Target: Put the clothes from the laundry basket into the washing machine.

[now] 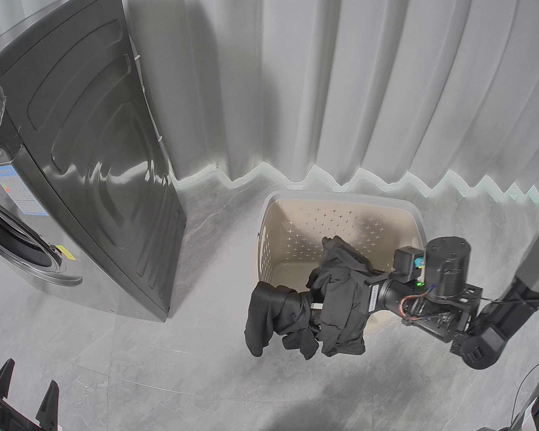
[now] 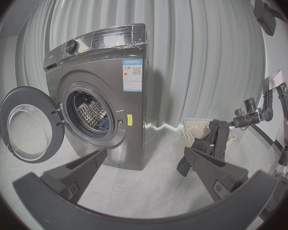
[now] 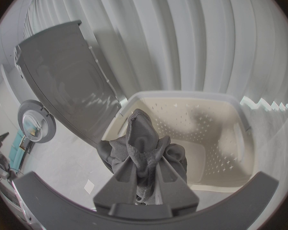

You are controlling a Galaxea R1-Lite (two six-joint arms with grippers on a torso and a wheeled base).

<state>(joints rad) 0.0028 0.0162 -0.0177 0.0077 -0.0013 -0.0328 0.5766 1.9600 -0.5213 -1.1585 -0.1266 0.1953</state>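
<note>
A black garment [image 1: 317, 306] hangs over the near rim of the beige laundry basket [image 1: 341, 202], lifted above it. My right gripper [image 1: 365, 297] is shut on the garment [image 3: 144, 144], which bunches up between its fingers [image 3: 121, 176]. The basket [image 3: 195, 95] under it looks bare inside. The grey washing machine [image 1: 90, 151] stands at the left with its round door [image 2: 27, 125] swung open; a dark item lies in the drum [image 2: 92, 112]. My left gripper [image 1: 24, 390] hangs low at the near left, open and holding nothing [image 2: 144, 158].
White curtains [image 1: 371, 73] run along the back wall behind the basket and the machine. Grey tiled floor [image 1: 179, 366] lies open between the machine and the basket. A small white scrap [image 3: 89, 186] lies on the floor.
</note>
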